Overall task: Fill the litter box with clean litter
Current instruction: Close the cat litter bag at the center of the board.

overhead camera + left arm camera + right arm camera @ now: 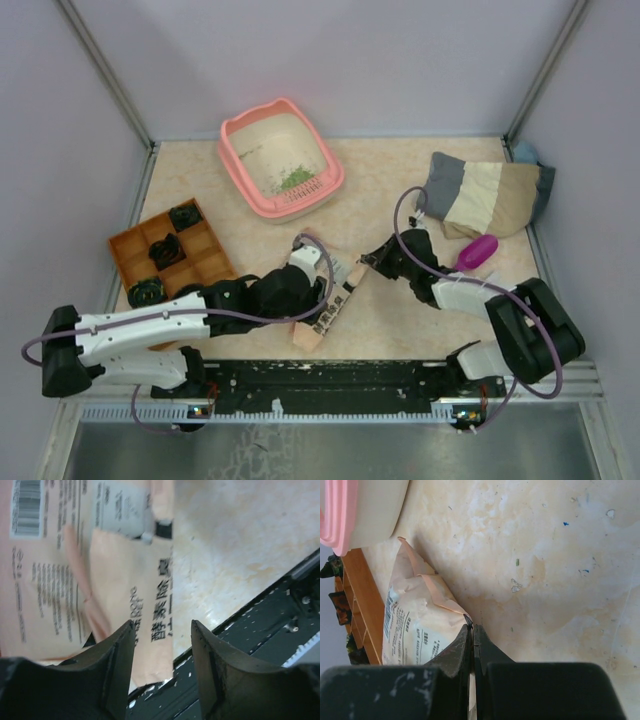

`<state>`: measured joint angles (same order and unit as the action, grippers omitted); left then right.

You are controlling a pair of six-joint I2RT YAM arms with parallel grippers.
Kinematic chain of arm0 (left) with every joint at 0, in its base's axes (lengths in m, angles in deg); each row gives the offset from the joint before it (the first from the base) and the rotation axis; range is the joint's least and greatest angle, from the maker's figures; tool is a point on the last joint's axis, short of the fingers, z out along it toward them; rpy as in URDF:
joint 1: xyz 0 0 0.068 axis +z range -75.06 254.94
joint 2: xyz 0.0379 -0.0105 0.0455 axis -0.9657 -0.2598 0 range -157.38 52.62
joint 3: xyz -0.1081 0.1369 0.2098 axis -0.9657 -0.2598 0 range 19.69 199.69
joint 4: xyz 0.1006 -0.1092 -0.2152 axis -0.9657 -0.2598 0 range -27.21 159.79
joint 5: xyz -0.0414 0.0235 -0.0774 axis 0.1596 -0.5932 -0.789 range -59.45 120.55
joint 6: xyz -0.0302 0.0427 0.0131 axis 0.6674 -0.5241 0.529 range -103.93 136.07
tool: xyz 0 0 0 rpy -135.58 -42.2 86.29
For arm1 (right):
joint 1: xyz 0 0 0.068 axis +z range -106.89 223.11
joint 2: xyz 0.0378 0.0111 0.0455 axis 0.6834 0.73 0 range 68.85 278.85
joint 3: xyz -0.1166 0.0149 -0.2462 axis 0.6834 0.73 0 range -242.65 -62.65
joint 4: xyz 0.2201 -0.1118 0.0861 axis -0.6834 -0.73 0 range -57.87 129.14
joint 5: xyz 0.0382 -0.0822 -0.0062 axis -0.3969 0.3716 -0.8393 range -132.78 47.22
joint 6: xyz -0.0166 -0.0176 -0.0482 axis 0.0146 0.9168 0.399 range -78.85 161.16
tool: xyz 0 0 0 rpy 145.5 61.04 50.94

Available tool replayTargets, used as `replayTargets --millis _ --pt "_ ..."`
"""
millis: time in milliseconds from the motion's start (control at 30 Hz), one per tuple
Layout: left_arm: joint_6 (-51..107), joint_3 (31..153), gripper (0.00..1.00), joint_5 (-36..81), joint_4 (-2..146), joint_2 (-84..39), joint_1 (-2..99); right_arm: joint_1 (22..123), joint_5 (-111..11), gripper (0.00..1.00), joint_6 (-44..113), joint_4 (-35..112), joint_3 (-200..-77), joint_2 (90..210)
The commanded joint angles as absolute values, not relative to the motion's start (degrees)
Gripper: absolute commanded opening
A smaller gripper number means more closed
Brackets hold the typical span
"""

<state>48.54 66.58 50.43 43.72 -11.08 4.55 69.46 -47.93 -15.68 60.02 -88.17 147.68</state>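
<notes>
Left arm (140, 325): white link shells between bulky black joint housings. Right arm (500, 310): same white-and-black build, with a large rounded black elbow. Thin purple cable (170, 313) along each, slack in loops. Black base rail (330, 378) flecked with white scuffs. Left claw (162, 625): matt black, wedge-shaped fingers, dusty. Right claw (471, 627): black too, pale scratches across its body.

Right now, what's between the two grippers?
The paper bag, in the top view: right gripper shut on one end, left gripper open at its side.
</notes>
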Motion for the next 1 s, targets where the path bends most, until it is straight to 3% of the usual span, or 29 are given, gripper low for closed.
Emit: replayTargets --millis 0,233,533,800,967 --pt "38.9 72.7 0.55 49.9 50.0 -14.1 2.2 68.2 -42.9 0.0 -17.5 61.1 -88.5 143.2" --pt "32.6 71.2 0.51 48.4 58.5 -21.6 -0.7 68.2 -40.8 0.0 -17.6 57.2 -89.6 141.1" --pt "29.6 67.6 0.57 63.2 60.3 -32.0 -11.6 68.2 -41.0 0.0 -18.1 56.3 -89.0 140.2" --pt "32.8 71.8 0.65 80.2 52.9 -43.1 -17.6 68.2 -40.7 0.0 -17.9 56.0 -89.2 139.8" --pt "43.8 75.5 0.66 88.3 42.0 -49.2 -18.0 68.2 -41.0 0.0 -18.0 55.5 -88.9 140.1"
